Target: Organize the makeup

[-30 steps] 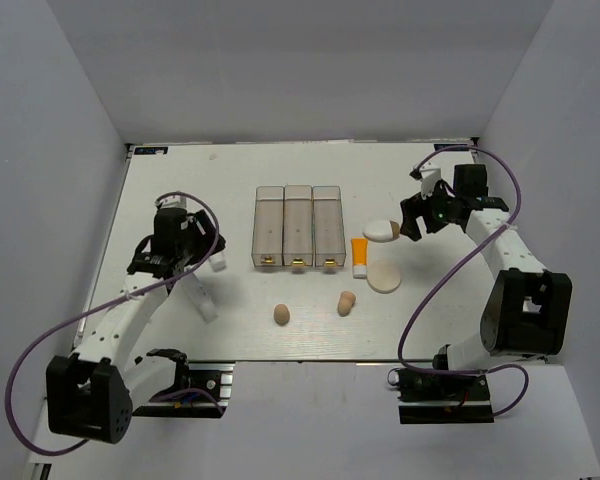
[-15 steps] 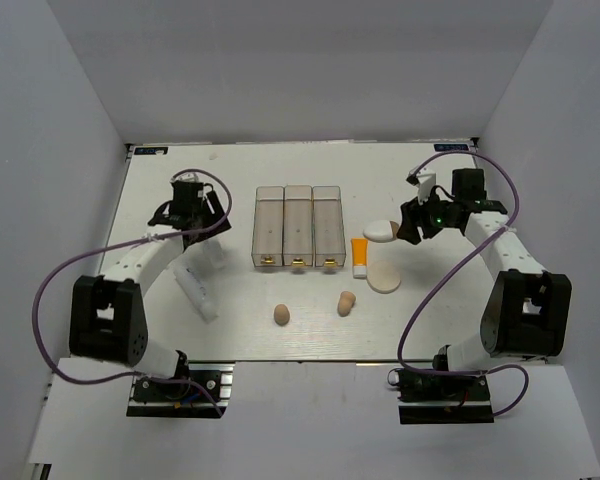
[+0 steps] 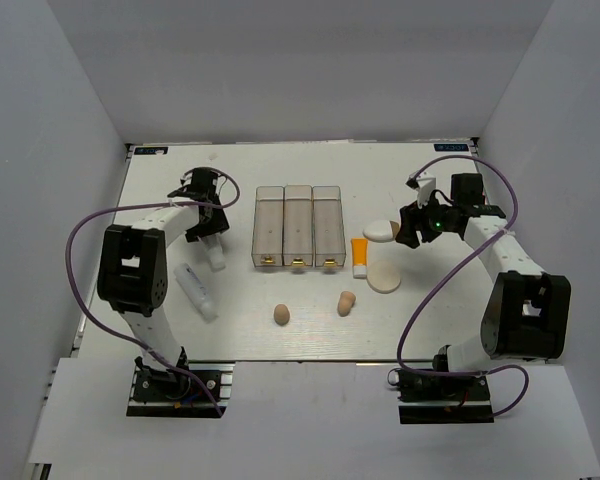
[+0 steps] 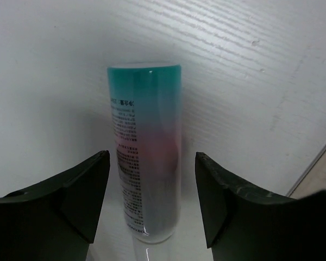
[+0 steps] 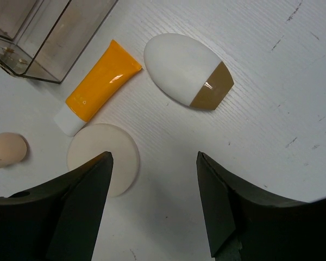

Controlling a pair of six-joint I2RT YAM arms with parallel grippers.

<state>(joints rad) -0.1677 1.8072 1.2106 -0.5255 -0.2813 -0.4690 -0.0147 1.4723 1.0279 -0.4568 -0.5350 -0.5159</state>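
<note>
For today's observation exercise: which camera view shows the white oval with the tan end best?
The right wrist view: the white oval lies large and whole, its tan end clear. The top external view shows it small, with little detail. The left wrist view does not show it.

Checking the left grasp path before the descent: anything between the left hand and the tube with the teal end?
Nothing visible. In the left wrist view the tube lies flat on the table, lined up between the open fingers of the left hand. Only bare table shows around it, and nothing lies over or against it.
</note>
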